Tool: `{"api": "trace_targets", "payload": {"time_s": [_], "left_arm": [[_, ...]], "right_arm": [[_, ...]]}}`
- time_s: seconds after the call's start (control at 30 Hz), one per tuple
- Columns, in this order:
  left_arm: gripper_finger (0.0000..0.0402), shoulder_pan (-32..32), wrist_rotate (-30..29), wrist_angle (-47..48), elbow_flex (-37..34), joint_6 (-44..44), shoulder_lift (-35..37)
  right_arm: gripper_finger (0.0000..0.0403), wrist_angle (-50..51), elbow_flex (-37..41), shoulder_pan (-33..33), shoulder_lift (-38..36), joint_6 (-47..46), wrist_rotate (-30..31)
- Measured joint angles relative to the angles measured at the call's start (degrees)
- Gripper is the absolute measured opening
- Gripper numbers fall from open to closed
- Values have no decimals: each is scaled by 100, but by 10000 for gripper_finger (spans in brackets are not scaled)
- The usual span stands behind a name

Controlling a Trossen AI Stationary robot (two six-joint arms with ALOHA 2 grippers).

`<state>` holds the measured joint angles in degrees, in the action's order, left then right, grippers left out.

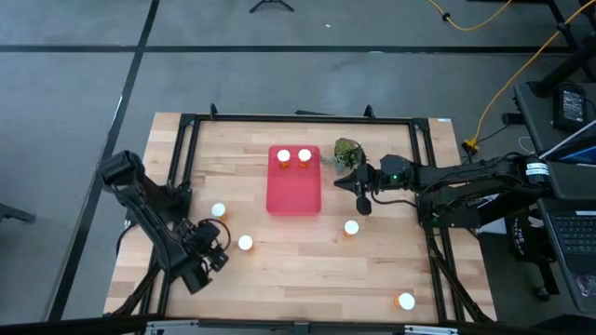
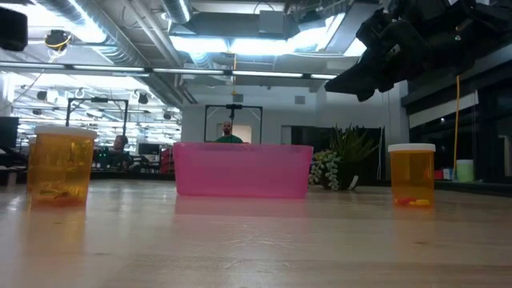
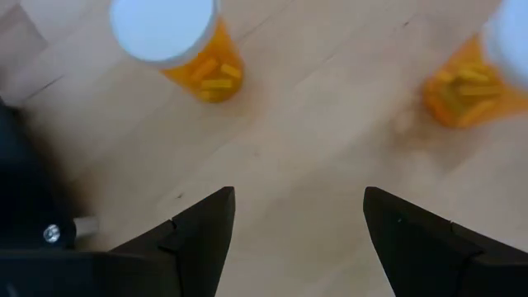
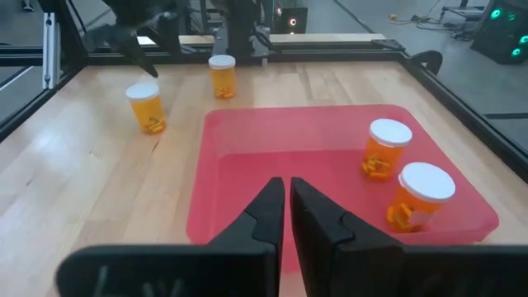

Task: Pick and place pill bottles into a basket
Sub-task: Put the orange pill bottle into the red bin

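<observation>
The red-pink basket (image 1: pixel 293 191) lies mid-table and also shows in the right wrist view (image 4: pixel 272 157). Two orange pill bottles (image 1: pixel 284 156) (image 1: pixel 304 155) stand in its far end. Other bottles (image 1: pixel 351 227) stand on the table at the left (image 1: pixel 218 211) (image 1: pixel 245 243), right of the basket and at the near right (image 1: pixel 406 301). My left gripper (image 1: pixel 220 244) (image 3: pixel 299 194) is open and empty, low over the wood, with the two left bottles (image 3: pixel 194 49) (image 3: pixel 478 74) ahead of it. My right gripper (image 1: pixel 363 197) (image 4: pixel 286 206) is shut and empty, just right of the basket.
A small green plant (image 1: pixel 347 154) stands by the basket's far right corner, close to my right arm. A black frame (image 1: pixel 298 119) borders the table. In the low view the basket (image 2: pixel 242 170), two bottles (image 2: pixel 60 166) (image 2: pixel 412 174) and the plant (image 2: pixel 344 164) show.
</observation>
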<state>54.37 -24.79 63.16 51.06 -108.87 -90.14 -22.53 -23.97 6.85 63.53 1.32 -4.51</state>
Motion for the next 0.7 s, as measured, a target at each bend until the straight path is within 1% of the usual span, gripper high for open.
{"api": "trace_targets", "payload": {"time_s": [0.13, 0.27, 0.37, 0.43, 0.5, 0.53, 0.67, 0.7], "left_arm": [[262, 3, -34, 2, 1, -5, -243], [262, 131, -551, 161, 1, -287, -292], [262, 314, -909, 536, 1, -884, -292], [262, 443, -793, 775, 1, -1179, -292], [262, 530, -666, 844, 1, -1299, -292], [262, 562, -750, 855, 1, -1337, -292], [262, 588, -1563, 892, 1, -1347, -292], [262, 576, -1676, 941, 1, -1347, -292]], "right_arm": [[29, -2, 0, 0, 0, -111, 2], [29, -2, 0, 0, 0, -111, 2], [29, -2, 0, 0, 0, -111, 0], [29, 0, 0, 0, 0, -111, 2], [29, -1, 0, 0, 0, -107, 2], [29, 1, 0, 0, 0, -106, 2], [29, 1, 0, 0, 0, -106, 2], [29, 1, 0, 0, 0, -106, 2]]}}
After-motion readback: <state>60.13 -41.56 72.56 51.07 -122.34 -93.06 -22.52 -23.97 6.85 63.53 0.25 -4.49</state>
